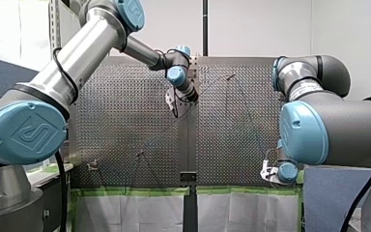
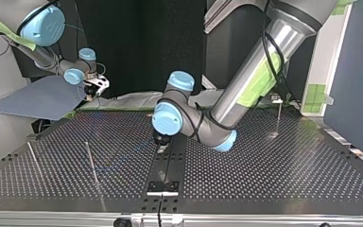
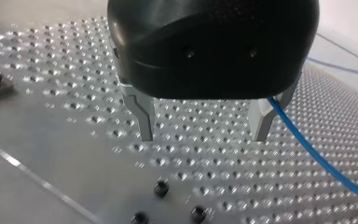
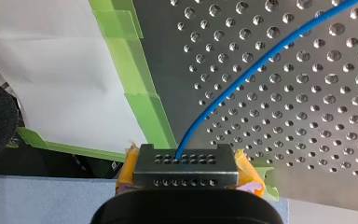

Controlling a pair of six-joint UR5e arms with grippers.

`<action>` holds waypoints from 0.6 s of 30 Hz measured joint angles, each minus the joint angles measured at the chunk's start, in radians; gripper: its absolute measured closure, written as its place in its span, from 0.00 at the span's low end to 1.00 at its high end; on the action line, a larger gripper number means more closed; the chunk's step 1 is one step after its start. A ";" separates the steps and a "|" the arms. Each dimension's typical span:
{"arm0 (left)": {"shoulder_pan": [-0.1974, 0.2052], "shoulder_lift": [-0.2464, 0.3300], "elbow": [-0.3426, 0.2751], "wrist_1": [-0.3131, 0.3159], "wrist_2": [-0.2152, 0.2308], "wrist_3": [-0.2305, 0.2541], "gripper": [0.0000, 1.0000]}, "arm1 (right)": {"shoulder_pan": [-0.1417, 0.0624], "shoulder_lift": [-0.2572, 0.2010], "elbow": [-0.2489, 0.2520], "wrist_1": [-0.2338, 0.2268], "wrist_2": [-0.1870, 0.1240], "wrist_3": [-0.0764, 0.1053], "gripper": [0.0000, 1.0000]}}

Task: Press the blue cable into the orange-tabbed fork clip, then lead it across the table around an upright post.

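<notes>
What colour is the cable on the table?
Blue; the cable shows best in the right wrist view.

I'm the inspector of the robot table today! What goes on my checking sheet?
Surface: perforated table, metal, full of holes.
Job's things: blue cable; upright posts; fork clip not made out.
Clutter: nothing seen.
Grippers: left gripper open over the table, cable beside one finger; right gripper shut on the blue cable.
Cables: blue cable leads from the right gripper across the table.
Surroundings: green tape and white sheet at the table's edge.
</notes>
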 joint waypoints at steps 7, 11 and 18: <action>-0.018 0.004 0.000 -0.056 0.056 0.022 0.00 | 0.001 0.000 0.000 0.000 0.000 0.000 1.00; -0.024 0.016 0.000 -0.090 0.090 0.030 0.00 | 0.001 0.000 0.000 0.000 -0.001 0.000 1.00; -0.038 0.067 0.000 -0.133 0.139 0.047 0.00 | 0.002 0.000 0.000 0.004 -0.002 -0.001 1.00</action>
